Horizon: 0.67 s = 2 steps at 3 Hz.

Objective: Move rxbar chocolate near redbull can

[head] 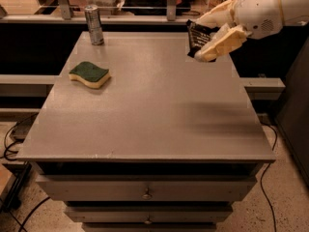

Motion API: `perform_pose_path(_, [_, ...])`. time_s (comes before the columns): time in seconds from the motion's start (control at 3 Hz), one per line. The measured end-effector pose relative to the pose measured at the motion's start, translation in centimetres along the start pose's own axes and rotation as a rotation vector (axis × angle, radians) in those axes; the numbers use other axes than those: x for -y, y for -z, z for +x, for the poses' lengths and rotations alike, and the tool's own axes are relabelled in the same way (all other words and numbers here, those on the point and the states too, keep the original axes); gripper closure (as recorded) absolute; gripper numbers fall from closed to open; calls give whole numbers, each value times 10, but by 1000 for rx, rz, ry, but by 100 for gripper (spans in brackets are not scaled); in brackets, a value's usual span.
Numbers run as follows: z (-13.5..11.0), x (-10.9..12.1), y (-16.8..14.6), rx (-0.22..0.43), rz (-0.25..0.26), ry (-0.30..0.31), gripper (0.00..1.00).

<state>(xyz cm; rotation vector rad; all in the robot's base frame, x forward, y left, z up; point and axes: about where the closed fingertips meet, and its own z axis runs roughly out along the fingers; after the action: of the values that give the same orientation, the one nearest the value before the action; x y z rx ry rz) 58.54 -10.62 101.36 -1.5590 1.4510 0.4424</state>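
Note:
The redbull can (94, 24) stands upright at the far left corner of the grey table (149, 105). My gripper (208, 36) is at the upper right, raised above the table's far right part. It is shut on the rxbar chocolate (198, 40), a black-wrapped bar with white lettering held between the cream fingers (223, 41), clear of the surface. The bar is far to the right of the can.
A green-and-yellow sponge (90, 74) lies on the left part of the table, in front of the can. A rail with posts (171, 4) runs behind the table. Drawers (145, 190) are below the front edge. Cables lie on the floor at the left.

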Motion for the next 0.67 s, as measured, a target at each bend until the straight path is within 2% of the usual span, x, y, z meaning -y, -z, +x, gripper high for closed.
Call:
perform_pose_path(0.33, [16,-5,-10,-20,-4,-56,100])
perform_pose_path(0.67, [23,3,-27,-5,51,-89,100])
